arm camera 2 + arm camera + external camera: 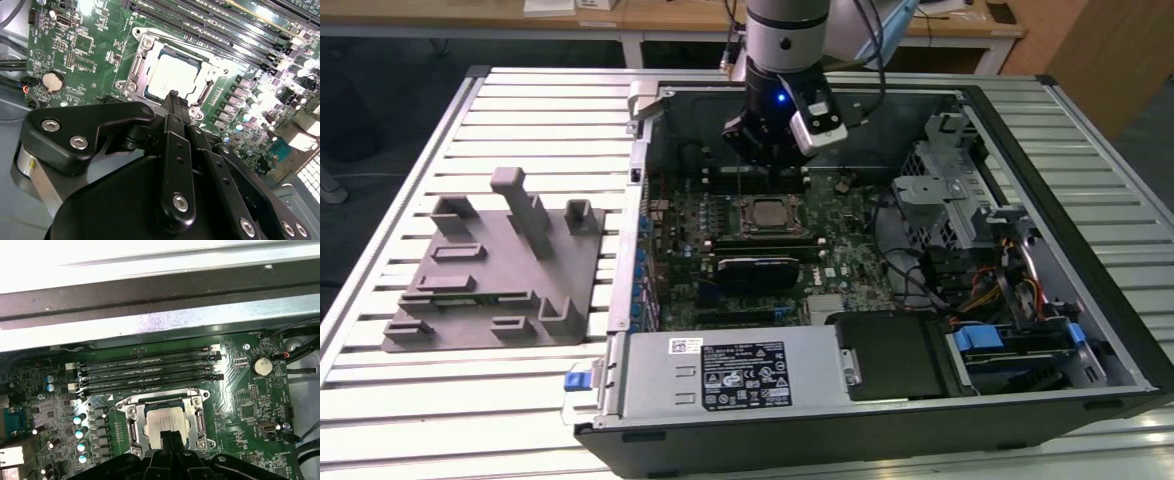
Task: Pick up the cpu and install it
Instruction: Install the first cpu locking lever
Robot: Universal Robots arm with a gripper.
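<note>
The cpu (765, 212) is a small square chip with a pale silver top. It lies flat inside the open metal socket frame (131, 422) on the green motherboard (841, 270), and shows in both wrist views (172, 75) (162, 421). My gripper (767, 160) hangs over the board just behind the socket in the exterior view. Its black fingertips (172, 96) (167, 436) are pressed together above one edge of the cpu, with nothing between them. The gripper's body hides that edge of the chip.
The open computer case (640, 110) lies on a slatted metal table. A grey fixture (494, 265) stands at the exterior view's left. Near the socket are memory slots (145, 370), a black finned module (761, 268), the drive cage (961, 190), the power supply (720, 375) and loose cables (987, 290).
</note>
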